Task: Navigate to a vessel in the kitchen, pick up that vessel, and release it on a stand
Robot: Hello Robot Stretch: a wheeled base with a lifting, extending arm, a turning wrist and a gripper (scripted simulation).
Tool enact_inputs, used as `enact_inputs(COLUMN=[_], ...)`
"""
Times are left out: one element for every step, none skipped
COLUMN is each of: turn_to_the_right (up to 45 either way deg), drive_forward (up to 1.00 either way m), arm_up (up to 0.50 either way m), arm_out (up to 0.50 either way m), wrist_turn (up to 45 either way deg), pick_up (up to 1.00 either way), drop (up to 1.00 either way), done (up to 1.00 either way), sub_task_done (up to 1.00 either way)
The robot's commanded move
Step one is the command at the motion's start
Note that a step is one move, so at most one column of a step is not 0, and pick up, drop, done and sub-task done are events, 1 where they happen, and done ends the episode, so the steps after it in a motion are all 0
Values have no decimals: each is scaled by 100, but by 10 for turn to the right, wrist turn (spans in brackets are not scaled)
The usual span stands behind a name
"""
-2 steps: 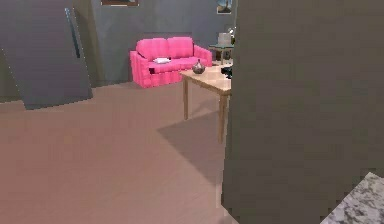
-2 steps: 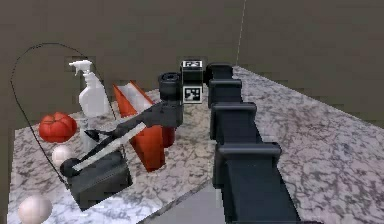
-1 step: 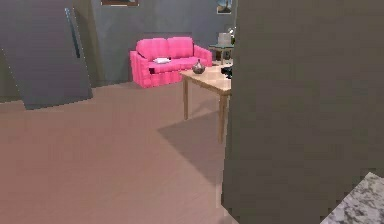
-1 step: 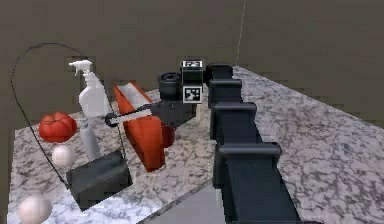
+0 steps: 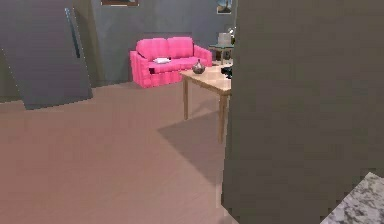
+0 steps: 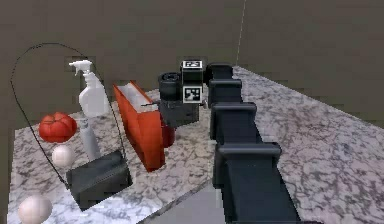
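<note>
In the arm side view my arm (image 6: 240, 140) reaches out over a speckled stone counter (image 6: 320, 140). Beyond its two white marker squares sits my gripper (image 6: 166, 92), a dark body close to a thick red book standing upright. A dark rounded shape at the gripper's end merges with it, so I cannot tell whether it holds anything. Across the room in the forward view, a small grey rounded vessel (image 5: 199, 68) stands on a wooden table (image 5: 205, 88).
On the counter stand a white spray bottle (image 6: 90, 95), a red tomato (image 6: 57, 126), two white egg-like balls (image 6: 33, 209), a dark box (image 6: 98, 180) and a thin wire arc. The forward view has a pink sofa (image 5: 165, 60), a grey door (image 5: 45, 50), a dark wall (image 5: 300, 110) and open brown floor.
</note>
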Motion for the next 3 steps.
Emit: enact_inputs(turn_to_the_right=[0, 0, 0], drive_forward=[0, 0, 0], arm_up=[-16, 0, 10], arm_out=[0, 0, 0], wrist_turn=[0, 0, 0], pick_up=[0, 100, 0], drop=[0, 0, 0], done=[0, 0, 0], sub_task_done=[0, 0, 0])
